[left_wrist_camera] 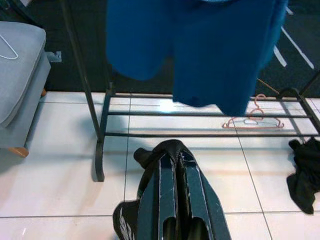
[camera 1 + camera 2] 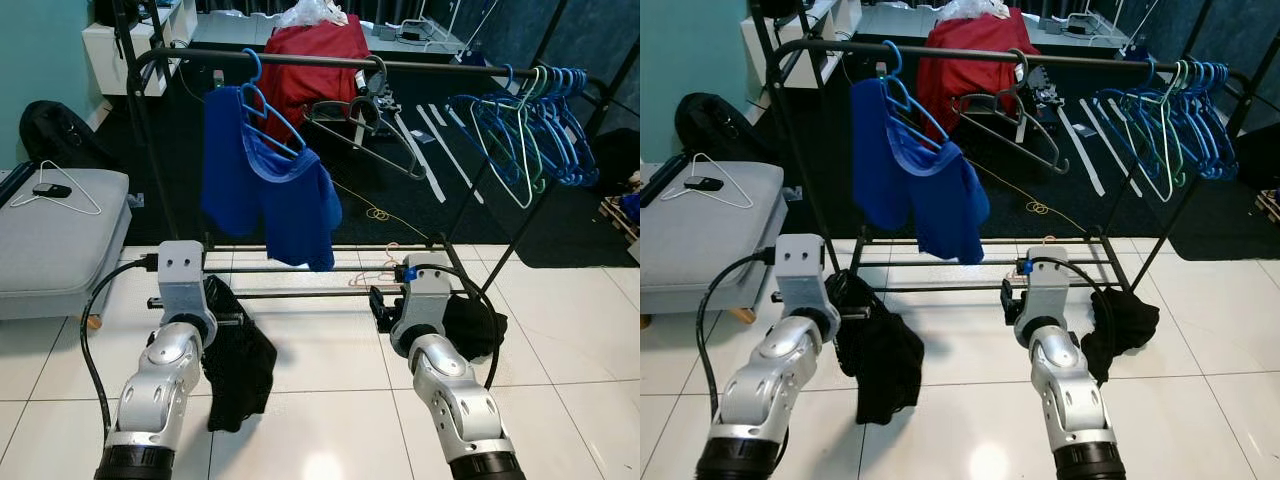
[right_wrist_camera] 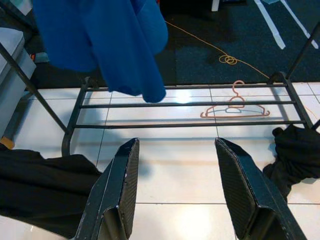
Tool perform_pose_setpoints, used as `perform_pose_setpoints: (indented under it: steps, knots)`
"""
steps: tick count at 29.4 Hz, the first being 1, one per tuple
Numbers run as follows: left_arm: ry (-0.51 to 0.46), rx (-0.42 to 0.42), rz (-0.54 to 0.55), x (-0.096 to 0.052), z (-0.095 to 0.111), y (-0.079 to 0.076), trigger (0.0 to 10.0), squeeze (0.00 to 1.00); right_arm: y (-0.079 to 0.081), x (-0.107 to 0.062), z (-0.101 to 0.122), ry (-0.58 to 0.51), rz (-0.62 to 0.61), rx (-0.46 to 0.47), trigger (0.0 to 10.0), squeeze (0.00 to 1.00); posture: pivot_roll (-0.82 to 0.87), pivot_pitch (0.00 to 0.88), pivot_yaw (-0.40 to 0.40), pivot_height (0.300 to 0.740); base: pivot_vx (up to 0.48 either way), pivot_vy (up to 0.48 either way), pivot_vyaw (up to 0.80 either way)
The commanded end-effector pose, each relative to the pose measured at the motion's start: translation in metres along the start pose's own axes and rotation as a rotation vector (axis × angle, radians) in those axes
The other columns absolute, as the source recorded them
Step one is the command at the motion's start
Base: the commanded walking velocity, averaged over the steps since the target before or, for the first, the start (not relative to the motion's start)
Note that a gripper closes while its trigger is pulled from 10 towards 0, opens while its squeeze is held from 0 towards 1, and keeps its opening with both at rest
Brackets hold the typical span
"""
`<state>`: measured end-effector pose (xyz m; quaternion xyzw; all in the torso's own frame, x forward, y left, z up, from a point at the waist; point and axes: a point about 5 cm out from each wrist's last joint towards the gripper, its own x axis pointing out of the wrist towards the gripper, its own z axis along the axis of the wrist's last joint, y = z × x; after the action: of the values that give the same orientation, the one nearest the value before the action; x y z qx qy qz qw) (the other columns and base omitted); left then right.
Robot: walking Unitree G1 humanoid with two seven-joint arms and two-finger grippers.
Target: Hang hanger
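1. Nearest to us, lower left of the head views: our left gripper (image 1: 172,200) has its two black fingers pressed together on a limp black garment (image 2: 235,365), which droops from the fingers towards the white tiled floor (image 2: 320,380).
2. Lower right: our right gripper (image 3: 177,192) has its fingers spread wide with nothing between them, hovering over the tiles.
3. Just beyond it, a second crumpled black cloth (image 2: 475,325) lies on the floor by the rack's foot.
4. The right wrist view shows a small pink wire hanger (image 3: 232,107) lying on the floor under the rack's low bars. The head views catch only a faint sliver of it.
5. Mid-frame: a blue T-shirt on a blue plastic hanger (image 2: 265,175) already hangs from the black metal clothes rack (image 2: 320,62), left of centre. A dark empty hanger (image 2: 365,135) hangs at centre, and a bunch of empty blue and green hangers (image 2: 535,125) at upper right.
6. Left edge: a white wire hanger (image 2: 60,190) lies on the grey cushioned bench (image 2: 60,240), a detail the wrist views crop.
7. Our read: one hang is done and we're at the start of the next. The black garment is in hand but no hanger.
8. Next move, we judge: bring the free right gripper to an empty hanger, then lift clear to the top rail.
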<state>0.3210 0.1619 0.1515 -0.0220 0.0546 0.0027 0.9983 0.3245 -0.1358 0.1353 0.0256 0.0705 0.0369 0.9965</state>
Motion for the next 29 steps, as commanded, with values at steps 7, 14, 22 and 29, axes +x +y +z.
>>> perform_pose_setpoints:
  steps: [7,14,22,29]
  knots:
    - [0.030,0.011,0.032,-0.003,-0.001,0.008,10.0,0.00,0.001,-0.001,-0.002,-0.020,0.012,0.015,10.0,0.00,0.06,0.163,-0.072,0.740,0.000,0.000,0.00]
    - [-0.006,0.011,0.011,-0.004,0.003,0.007,10.0,0.00,0.005,-0.002,-0.002,-0.026,0.024,0.008,10.0,0.00,0.06,0.170,-0.062,0.740,0.000,0.000,0.00]
    - [-0.009,-0.016,-0.001,-0.004,0.004,0.005,10.0,0.00,0.003,-0.005,-0.002,-0.045,0.037,0.015,10.0,0.00,0.06,0.161,-0.059,0.740,0.000,0.000,0.00]
    - [-0.008,-0.014,0.001,-0.002,0.005,0.004,10.0,0.00,0.001,-0.002,-0.003,-0.032,0.022,0.015,10.0,0.00,0.06,0.185,-0.064,0.740,0.000,0.000,0.00]
